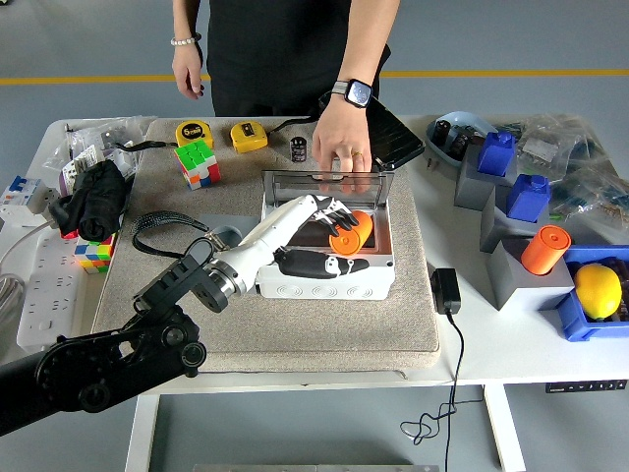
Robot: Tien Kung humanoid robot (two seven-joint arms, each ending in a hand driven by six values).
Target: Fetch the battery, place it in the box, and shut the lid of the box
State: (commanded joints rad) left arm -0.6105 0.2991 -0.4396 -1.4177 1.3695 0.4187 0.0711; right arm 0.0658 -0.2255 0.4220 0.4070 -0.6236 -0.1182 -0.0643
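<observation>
— So where's the battery (pixel 350 233) now?

— Inside the box (pixel 327 278) already, an orange cylinder at the far right of the cavity. The left hand (pixel 316 236) reaches in beside it, fingers (pixel 337 210) loosely spread over it; I can't tell whether they grip it.

— And the lid (pixel 327 184)?

— Upright at the far edge, steadied by a person's hand (pixel 341 144).

— How to finish well?

— I'd lift the fingers straight out, clear of the rim, then tip the lid toward the near side.

— Counts?

— Two batteries, one box, two tape measures (pixel 195 133), two cubes (pixel 197 162).
</observation>
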